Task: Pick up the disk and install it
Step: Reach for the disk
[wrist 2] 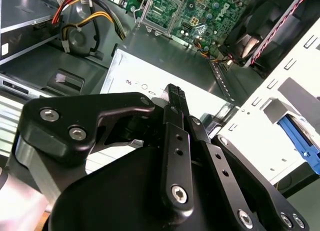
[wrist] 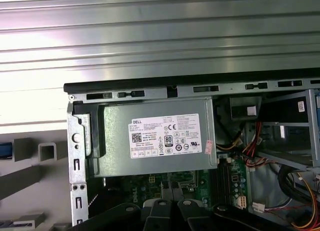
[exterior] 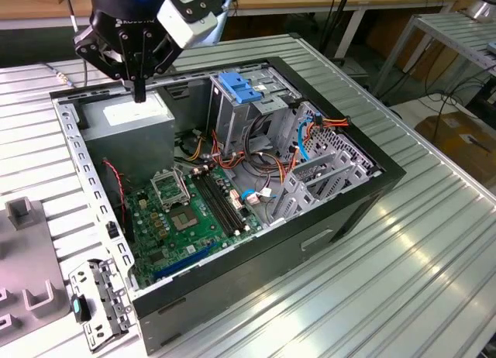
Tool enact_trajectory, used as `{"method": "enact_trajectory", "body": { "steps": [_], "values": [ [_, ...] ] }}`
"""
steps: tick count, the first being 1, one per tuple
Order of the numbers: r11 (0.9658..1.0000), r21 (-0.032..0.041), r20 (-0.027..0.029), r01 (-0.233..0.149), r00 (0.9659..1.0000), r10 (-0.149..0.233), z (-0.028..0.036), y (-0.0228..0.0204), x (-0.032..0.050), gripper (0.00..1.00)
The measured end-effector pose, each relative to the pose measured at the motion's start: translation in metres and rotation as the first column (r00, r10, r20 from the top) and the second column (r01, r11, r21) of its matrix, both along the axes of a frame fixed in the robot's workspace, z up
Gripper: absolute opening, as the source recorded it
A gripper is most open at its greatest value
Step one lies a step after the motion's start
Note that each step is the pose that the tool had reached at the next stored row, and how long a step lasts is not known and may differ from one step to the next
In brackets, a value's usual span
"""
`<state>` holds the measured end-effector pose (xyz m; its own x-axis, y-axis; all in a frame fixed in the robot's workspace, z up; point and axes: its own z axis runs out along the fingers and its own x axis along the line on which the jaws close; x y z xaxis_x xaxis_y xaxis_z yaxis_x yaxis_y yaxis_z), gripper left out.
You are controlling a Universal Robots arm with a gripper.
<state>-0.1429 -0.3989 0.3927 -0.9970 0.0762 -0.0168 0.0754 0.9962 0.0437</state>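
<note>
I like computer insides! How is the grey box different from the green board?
The grey box is plain metal with a white sticker; the green board is covered in small parts. The box is chunky; the board lies thin and flat. Both sit inside the open case.

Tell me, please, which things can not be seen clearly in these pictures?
1. Exterior view: the blue bracket tops the drive cage; the cage walls hide whether a drive body sits under it.
2. Second wrist view: the gripper covers part of the power supply.
3. First wrist view: a blue piece is cut off by the picture's edge.
</note>
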Motion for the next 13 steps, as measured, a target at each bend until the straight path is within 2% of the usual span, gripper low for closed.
{"method": "enact_trajectory", "body": {
  "steps": [13],
  "values": [
    [1.0000, 0.0000, -0.0087, 0.000, 1.0000, 0.000, -0.0005, 0.0000, -0.0096, 0.11]
  ]
}}
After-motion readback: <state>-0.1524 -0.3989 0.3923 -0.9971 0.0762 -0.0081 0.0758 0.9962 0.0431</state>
